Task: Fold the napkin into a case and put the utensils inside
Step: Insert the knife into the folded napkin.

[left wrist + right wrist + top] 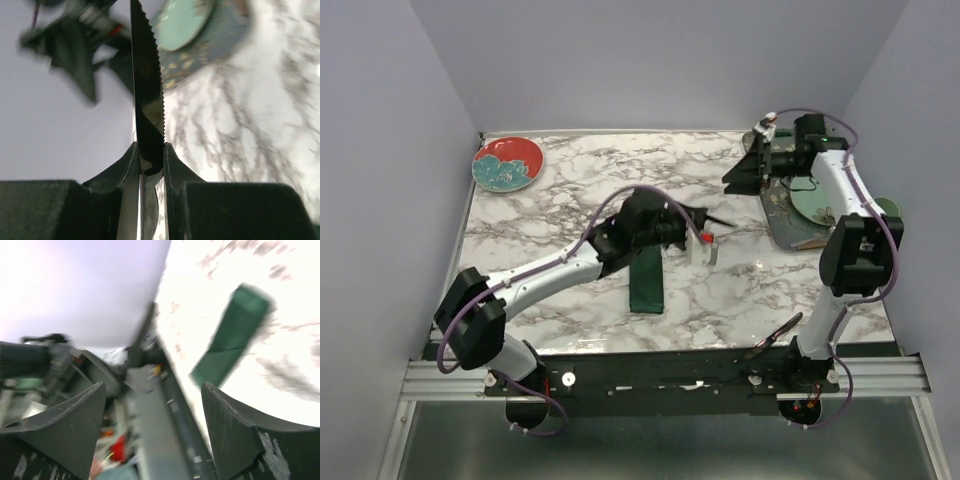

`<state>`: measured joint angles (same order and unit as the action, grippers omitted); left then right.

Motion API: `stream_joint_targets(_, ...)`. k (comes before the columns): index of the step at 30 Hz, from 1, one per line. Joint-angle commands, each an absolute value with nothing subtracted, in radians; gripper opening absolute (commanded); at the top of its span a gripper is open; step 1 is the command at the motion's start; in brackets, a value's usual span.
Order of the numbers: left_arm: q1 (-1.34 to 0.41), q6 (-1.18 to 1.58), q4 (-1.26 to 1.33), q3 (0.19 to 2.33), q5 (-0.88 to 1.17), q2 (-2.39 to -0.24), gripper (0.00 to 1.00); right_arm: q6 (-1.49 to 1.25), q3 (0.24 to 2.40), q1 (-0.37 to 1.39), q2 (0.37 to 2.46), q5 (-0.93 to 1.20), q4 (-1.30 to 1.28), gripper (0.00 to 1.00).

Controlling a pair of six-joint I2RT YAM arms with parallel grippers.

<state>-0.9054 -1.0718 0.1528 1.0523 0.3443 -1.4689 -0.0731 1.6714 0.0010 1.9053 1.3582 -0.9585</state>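
Observation:
The dark green napkin lies folded as a long narrow case (pixel 647 281) on the marble table, near the middle front; it also shows blurred in the right wrist view (pixel 231 336). My left gripper (pixel 698 222) hovers above the case's far end, shut on a black serrated knife (pixel 147 90) whose blade points away toward the right. The tip of the knife (pixel 722 218) sticks out past the fingers. My right gripper (pixel 745 172) is open and empty, raised at the far right above the table. A second utensil lies on the table at the front right.
A teal floral tray (pixel 798 222) with a pale green plate (pixel 818 204) sits at the right edge under the right arm. A red and teal plate (pixel 506 163) lies at the far left corner. A small pale part of my left gripper shows right of the case.

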Motion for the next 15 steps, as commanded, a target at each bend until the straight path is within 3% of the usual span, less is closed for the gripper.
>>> stream_joint_targets(1,-0.783,-0.479,-0.099,1.383,0.134,-1.584,0.00,-0.008,1.804,-0.110,1.824,1.156,-0.954,0.86)
stream_joint_targets(7,-0.623,0.041,-0.352,1.748,-0.018,-1.793,0.00,0.055,1.830,-0.163,1.778,0.998,-0.940,1.00)
stream_joint_targets(11,-0.554,0.320,-0.558,1.997,-0.100,-1.942,0.00,0.045,1.829,-0.170,1.744,0.873,-0.914,1.00)
stream_joint_targets(15,-0.503,0.417,-0.681,2.101,-0.136,-2.049,0.00,0.048,1.807,-0.172,1.700,0.778,-0.862,1.00)
